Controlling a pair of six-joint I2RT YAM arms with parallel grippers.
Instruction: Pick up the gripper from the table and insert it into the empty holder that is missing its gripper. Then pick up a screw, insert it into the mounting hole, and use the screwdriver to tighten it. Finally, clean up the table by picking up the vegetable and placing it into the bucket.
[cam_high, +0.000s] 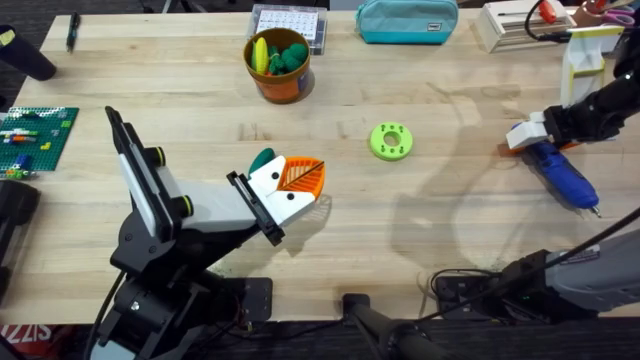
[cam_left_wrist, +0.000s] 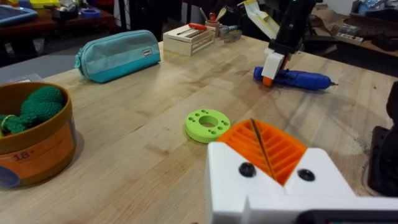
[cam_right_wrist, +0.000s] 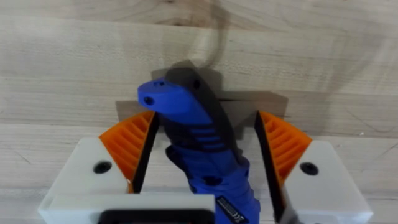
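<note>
Blue screwdriver (cam_right_wrist: 199, 143) lies between right claw's (cam_right_wrist: 205, 149) open fingers.

blue screwdriver (cam_high: 562, 171) flat, table right | vegetables (cam_high: 279, 53) in bucket (cam_high: 277, 84)

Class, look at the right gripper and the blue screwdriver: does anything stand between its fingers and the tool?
Nothing visible does. The right gripper already straddles the blue screwdriver, one orange-padded finger on each side of its handle, with bare table around it.
</note>
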